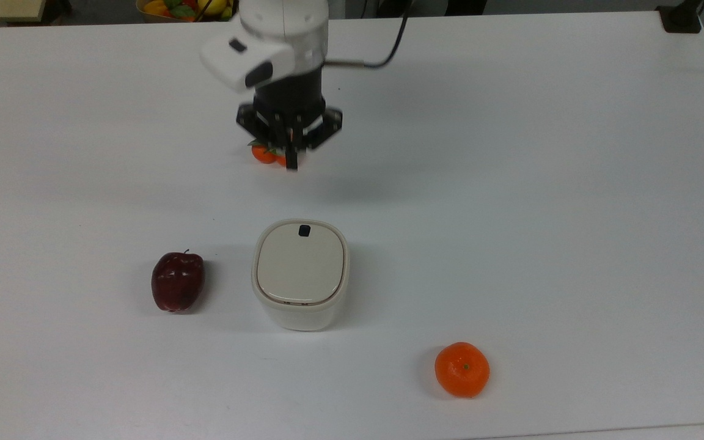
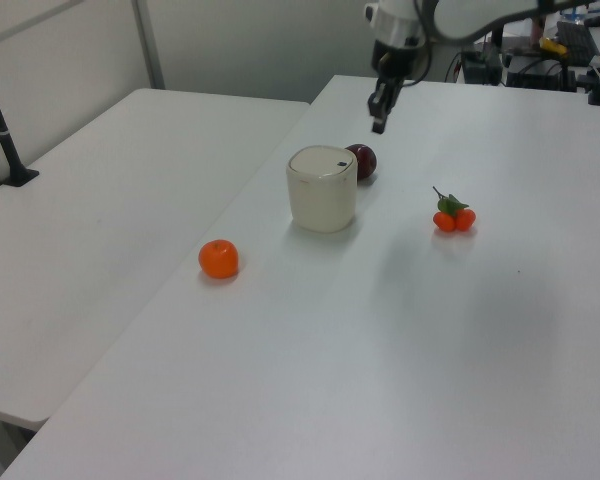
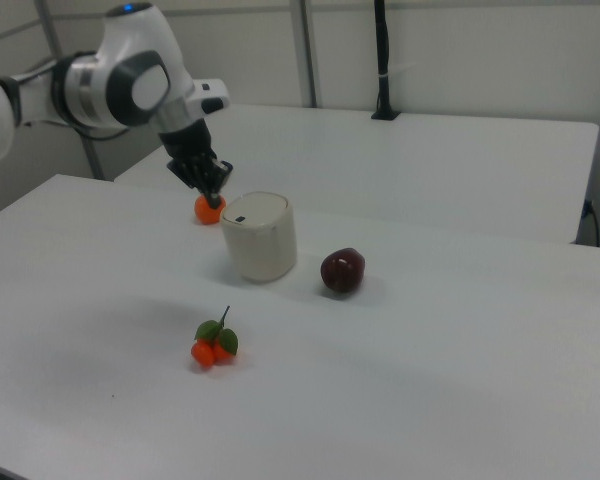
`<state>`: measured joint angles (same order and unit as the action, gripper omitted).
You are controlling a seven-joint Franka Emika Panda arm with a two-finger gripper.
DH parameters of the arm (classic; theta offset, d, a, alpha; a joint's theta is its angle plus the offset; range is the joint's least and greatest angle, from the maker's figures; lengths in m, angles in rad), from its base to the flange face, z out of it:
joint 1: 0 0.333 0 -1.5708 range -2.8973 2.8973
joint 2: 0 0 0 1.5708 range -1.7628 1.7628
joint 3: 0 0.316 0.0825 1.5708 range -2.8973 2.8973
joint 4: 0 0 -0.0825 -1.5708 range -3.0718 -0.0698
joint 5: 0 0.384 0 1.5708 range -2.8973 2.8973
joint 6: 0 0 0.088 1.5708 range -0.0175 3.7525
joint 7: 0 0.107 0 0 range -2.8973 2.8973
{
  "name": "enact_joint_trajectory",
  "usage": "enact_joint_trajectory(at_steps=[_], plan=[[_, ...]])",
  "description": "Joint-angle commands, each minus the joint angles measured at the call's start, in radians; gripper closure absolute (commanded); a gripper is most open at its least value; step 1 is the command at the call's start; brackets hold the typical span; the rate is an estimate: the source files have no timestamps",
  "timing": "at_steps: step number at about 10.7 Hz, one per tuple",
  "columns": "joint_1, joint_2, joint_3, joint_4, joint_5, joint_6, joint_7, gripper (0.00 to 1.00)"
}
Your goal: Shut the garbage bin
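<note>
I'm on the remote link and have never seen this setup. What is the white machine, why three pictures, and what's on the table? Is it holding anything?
The white machine is a robot arm; the black claw at its tip is its gripper, fingers together and holding nothing. The three pictures show one moment from three cameras: the top view looks down on the table, the left and right views look across it from opposite sides. On the table stand a cream bin with its lid flat and shut, a dark red apple beside it, an orange and a small cluster of orange fruits with leaves. The gripper hangs in the air, apart from the bin.
</note>
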<state>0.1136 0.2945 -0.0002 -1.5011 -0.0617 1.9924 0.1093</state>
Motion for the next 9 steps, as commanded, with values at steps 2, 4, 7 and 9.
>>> enact_joint_trajectory(at_steps=[2,4,7,9], plan=[[0.011,-0.188,-0.009,-0.047,-0.032,-0.317,-0.019,1.0],[0.011,-0.244,-0.007,-0.068,-0.041,-0.398,-0.02,1.0],[0.004,-0.256,-0.009,-0.068,-0.041,-0.406,-0.013,0.39],[0.003,-0.256,-0.011,-0.067,-0.041,-0.405,-0.013,0.0]])
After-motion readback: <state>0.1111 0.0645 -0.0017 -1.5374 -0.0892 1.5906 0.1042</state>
